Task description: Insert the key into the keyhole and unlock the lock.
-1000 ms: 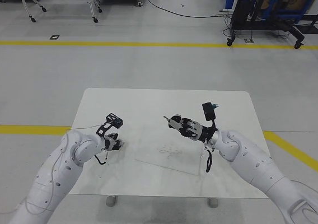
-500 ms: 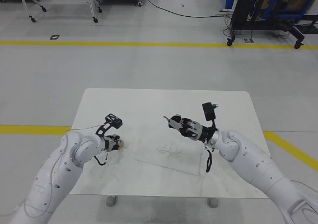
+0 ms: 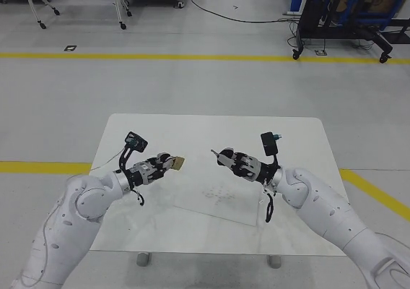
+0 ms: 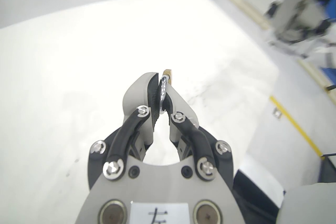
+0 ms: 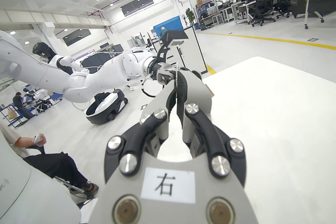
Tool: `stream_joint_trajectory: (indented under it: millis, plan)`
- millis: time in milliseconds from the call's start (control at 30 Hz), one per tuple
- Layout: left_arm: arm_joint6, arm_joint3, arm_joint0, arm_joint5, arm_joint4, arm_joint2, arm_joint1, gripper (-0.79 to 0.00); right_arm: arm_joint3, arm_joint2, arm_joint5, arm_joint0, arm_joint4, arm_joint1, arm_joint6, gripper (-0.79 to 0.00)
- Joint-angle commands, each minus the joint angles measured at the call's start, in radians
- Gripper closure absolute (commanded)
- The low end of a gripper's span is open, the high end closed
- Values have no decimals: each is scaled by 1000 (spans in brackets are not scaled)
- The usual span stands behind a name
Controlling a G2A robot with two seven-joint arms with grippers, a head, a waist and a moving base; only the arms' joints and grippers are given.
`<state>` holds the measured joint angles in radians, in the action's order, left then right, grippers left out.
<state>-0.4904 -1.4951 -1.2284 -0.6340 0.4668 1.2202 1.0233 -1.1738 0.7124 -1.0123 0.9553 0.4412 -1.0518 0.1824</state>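
My left gripper (image 3: 169, 163) hangs over the left half of the white table (image 3: 291, 137), shut on a small brass padlock (image 3: 179, 163). In the left wrist view its fingertips (image 4: 153, 83) pinch the silver shackle (image 4: 162, 89), and the brass body (image 4: 167, 74) sticks out past them. My right gripper (image 3: 223, 154) is a short gap to the right, shut on a thin key (image 3: 214, 152) whose tip points at the lock. In the right wrist view the key (image 5: 177, 70) shows edge-on between the shut pads, with the left gripper (image 5: 165, 72) just beyond it.
Below both grippers the table has a scuffed, grey-marked patch (image 3: 219, 193). The tabletop edges lie well away from both grippers. Yellow floor lines (image 3: 17, 167) run past the table on both sides.
The left arm has risen from the near left of the table and swung toward the right gripper, bringing the padlock up close to the key. The right arm has kept still.
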Motion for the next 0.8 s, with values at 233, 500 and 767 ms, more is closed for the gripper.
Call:
stream_joint_trajectory:
  millis: [233, 500, 767]
  plan:
    - [32, 19, 10, -86, -25, 6, 0, 0, 0, 0, 0, 0, 0, 0, 0, 0]
    - [-186, 219, 145, -2, -616, -158, 49, 0, 4, 11, 0, 18, -91, -29, 72, 0]
    - [-492, 441, 303, -48, -925, -261, 94, 0, 43, -38, 5, -22, -104, -85, 59, 0]
